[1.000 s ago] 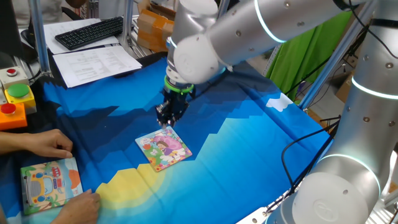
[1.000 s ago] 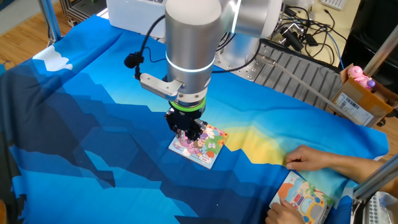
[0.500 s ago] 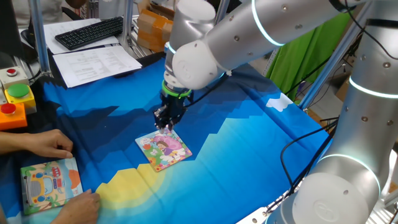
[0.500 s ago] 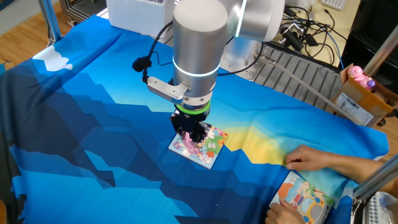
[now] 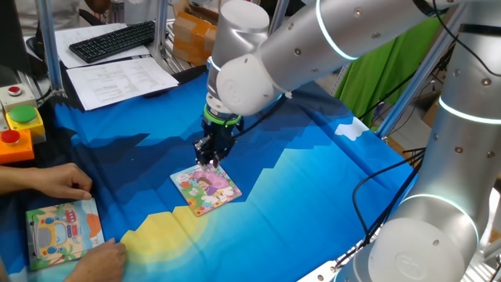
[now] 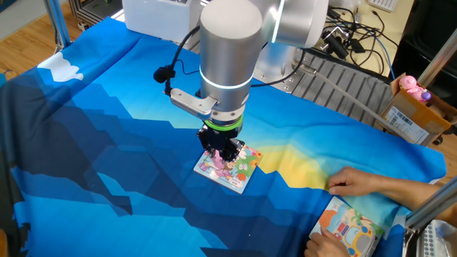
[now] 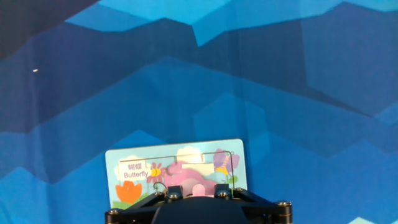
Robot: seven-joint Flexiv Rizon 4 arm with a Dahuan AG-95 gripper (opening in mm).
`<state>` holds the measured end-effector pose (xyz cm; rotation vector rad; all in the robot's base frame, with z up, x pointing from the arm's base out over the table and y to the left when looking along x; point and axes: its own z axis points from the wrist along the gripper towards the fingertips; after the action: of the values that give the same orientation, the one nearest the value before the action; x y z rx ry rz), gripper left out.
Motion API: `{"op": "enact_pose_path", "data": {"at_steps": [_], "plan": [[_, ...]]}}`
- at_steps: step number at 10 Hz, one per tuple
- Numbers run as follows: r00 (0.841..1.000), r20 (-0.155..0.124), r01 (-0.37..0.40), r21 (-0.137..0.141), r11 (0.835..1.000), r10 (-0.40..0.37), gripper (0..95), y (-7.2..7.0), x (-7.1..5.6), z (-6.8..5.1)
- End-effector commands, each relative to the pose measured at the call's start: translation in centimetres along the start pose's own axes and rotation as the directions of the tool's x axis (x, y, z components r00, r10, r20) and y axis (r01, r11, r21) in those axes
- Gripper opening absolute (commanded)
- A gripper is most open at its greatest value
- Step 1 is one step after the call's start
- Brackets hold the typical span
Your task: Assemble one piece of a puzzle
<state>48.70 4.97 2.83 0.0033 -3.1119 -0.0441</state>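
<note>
Looking for the piece turns up nothing certain: it is too small to pick out in either fixed view, and the hand view shows part of the puzzle, with the word "Butterfly" and a pink shape, just above the black gripper body at the bottom edge. If it is carried, it would be tucked between the fingers just above the puzzle (image 5: pixel 206 186), but that is a guess.

Such a piece is likely thin card, very light and fairly stiff, with knobs that could bend or snag if pushed in crooked. It is best pinched by its flat edges, clear of the knobs, and pressed straight down.

The puzzle lies flat on the blue cloth (image 6: pixel 107 135), a small square board with a cartoon girl. The gripper (image 5: pixel 207 153) hangs over the board's far corner, close to its surface. Whether its fingers are apart, together or clamped on something cannot be told from these views.

Further out, a person's hand (image 5: pixel 47 182) rests near a second board (image 5: pixel 63 233) with a light green-blue border and a vehicle picture. A box with green and red buttons (image 5: pixel 17 125) sits at the table's edge.
</note>
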Motion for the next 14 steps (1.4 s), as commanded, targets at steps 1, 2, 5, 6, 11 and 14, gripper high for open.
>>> {"op": "enact_pose_path", "data": {"at_steps": [1, 2, 5, 6, 11, 14], "plan": [[1.000, 0.000, 0.016, 0.002, 1.000, -0.016, 0.0, -0.10, 0.36, -0.01], [1.000, -0.001, 0.019, 0.007, 1.000, -0.019, 0.0, 0.07, 0.35, -0.11], [1.000, -0.013, -0.027, 0.021, 0.999, 0.027, 0.0, 0.07, 0.35, -0.11], [0.999, -0.049, -0.018, 0.020, 1.000, 0.019, 0.0, 0.07, 0.35, -0.11], [0.995, -0.103, -0.003, 0.008, 1.000, 0.004, 0.0, 0.07, 0.35, -0.11], [0.995, -0.103, -0.008, 0.003, 1.000, 0.008, 0.0, 0.07, 0.35, -0.11]]}}
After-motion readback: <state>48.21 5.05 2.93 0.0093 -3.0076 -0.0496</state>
